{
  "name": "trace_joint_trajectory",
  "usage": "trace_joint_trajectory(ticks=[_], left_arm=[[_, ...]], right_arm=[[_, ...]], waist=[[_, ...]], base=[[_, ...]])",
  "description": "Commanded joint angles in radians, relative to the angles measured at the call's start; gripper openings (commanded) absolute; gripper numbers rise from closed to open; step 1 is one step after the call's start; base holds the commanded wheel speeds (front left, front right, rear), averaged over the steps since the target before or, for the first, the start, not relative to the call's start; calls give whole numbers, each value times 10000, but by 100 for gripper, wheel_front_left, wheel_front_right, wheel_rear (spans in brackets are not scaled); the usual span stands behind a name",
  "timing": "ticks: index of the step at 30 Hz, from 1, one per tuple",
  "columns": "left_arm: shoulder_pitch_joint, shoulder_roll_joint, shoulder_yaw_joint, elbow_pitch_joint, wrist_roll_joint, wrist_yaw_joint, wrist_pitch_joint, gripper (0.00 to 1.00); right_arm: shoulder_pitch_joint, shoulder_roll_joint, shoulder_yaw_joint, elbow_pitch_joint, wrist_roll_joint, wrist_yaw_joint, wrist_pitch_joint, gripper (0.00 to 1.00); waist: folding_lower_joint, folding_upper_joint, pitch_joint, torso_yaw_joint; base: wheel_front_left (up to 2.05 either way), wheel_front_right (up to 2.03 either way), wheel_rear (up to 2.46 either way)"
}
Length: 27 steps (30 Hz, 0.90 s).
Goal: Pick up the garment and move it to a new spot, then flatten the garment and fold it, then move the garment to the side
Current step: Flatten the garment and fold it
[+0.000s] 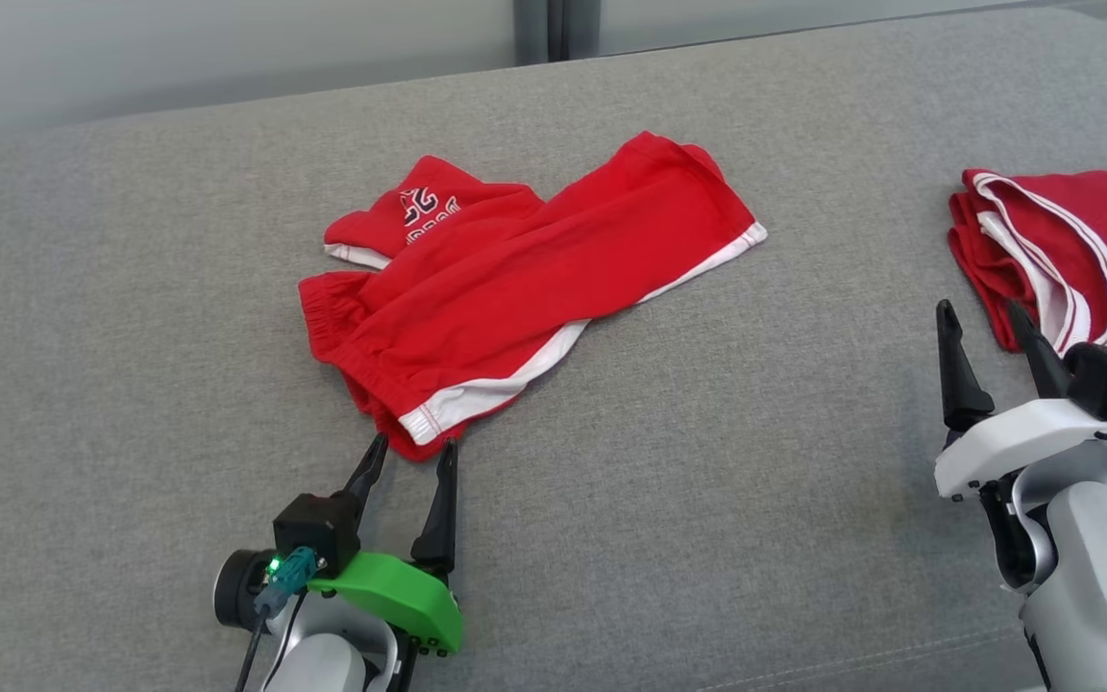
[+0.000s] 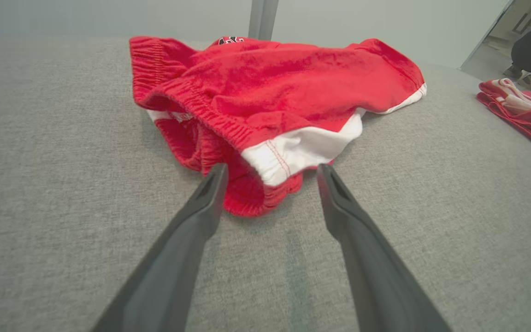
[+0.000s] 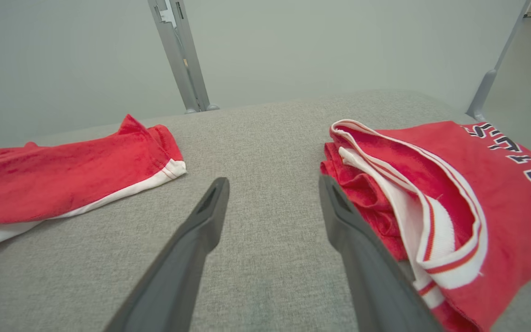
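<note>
Plainly you are at the very start of this job: the garment (image 1: pixel 525 279), a pair of red shorts with white side stripes, lies rumpled near the middle of the grey cushion (image 1: pixel 707 432), one leg stretched out toward the far right and the other bunched under it, with nothing about it flattened or folded. Your left gripper (image 1: pixel 414 442) is down at the near corner of the shorts, jaws apart and holding nothing. In the left wrist view its two fingertips stand either side of the elastic waistband (image 2: pixel 201 110) where the white stripe ends, just at the edge of the cloth, and I cannot tell whether either tip touches it. Your right gripper (image 1: pixel 979 308) is well apart from the shorts, also spread wide and empty, hovering just beside a second red garment (image 1: pixel 1072 240) with white trim and dark lettering that sits folded at the right edge of the cushion. That one looks finished to me, and it may mark the side where folded pieces go. By my reading, every stage for the shorts is ahead of you: the pick-up and move to a new spot, the flattening, the fold, and the shift to the side. The first grasp looks lined up but is not yet closed.
</note>
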Motion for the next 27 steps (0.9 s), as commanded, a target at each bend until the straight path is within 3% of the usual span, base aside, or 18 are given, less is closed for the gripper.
trace_joint_trajectory(ticks=[1, 11, 12, 13, 14, 15, 27], left_arm=[[-211, 35, 0, 146, -158, -95, 9, 100], [-554, 37, 119, 835, -182, -176, 9, 100], [-590, 37, 161, 888, -163, -182, 9, 91], [-615, 37, 207, 937, -149, -211, 9, 51], [-644, 37, 277, 974, -122, -208, 7, 31], [-670, 37, 364, 994, -127, -254, 9, 0], [-535, 37, 863, 991, 468, -891, 9, 0]], right_arm=[[86, -29, -45, -24, 22, -17, -23, 100], [-159, 42, 3, -21, 75, -17, -24, 100], [-162, 38, -13, -24, 65, -17, -24, 100], [-168, 38, -25, -28, 67, -17, -24, 100], [-174, 39, -32, -31, 67, -17, -24, 100], [-175, 40, -50, -30, 68, -17, -24, 100], [21, 219, -176, 96, 130, -17, -24, 100]], waist=[[0, 0, 233, -373], [0, 0, 483, -755], [0, 0, 495, -768], [0, 0, 508, -778], [0, 0, 516, -784], [0, 0, 520, -786], [0, 0, 193, -396]], base=[[0, 0, 0], [0, 0, 0], [0, 0, 0], [0, 0, 0], [0, 0, 0], [0, 0, 0], [0, 0, 0]])
